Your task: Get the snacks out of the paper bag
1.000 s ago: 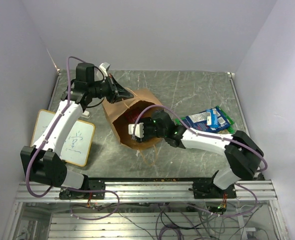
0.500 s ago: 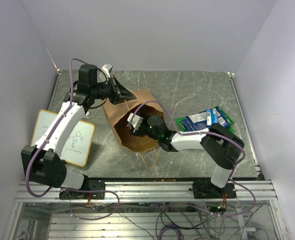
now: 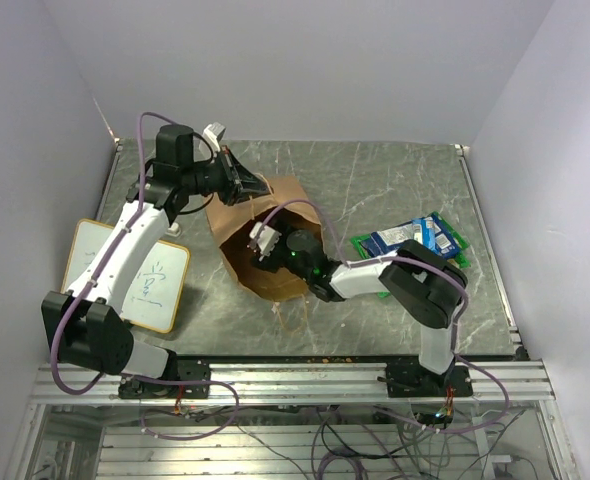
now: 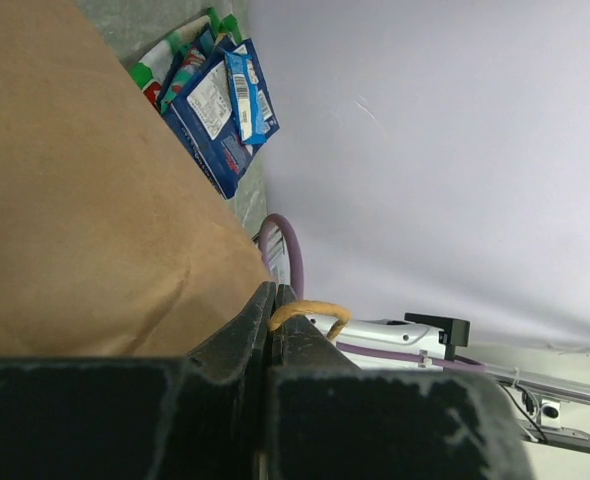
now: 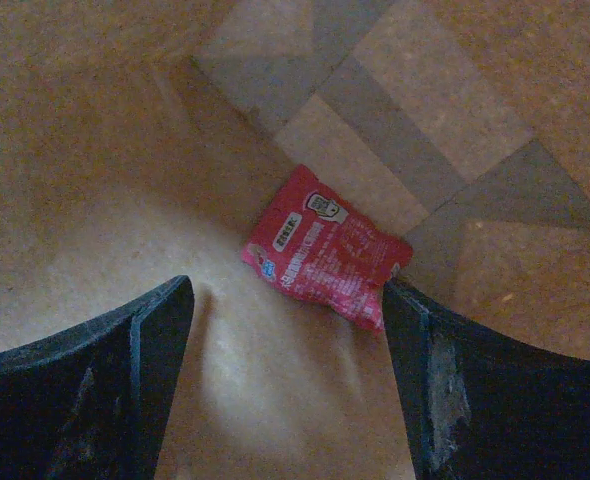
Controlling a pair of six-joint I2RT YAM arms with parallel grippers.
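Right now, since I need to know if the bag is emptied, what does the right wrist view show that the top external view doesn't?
Only the right wrist view: a small red packet lying inside the paper bag, ahead of the open right gripper. Only the top external view: the left gripper shut on the bag's handle, a pile of packets on the table, a whiteboard. Both: the bag and the right gripper inside it.

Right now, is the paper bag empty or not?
Not empty: a small red packet lies on the bottom of the paper bag, framed by the open right tool.
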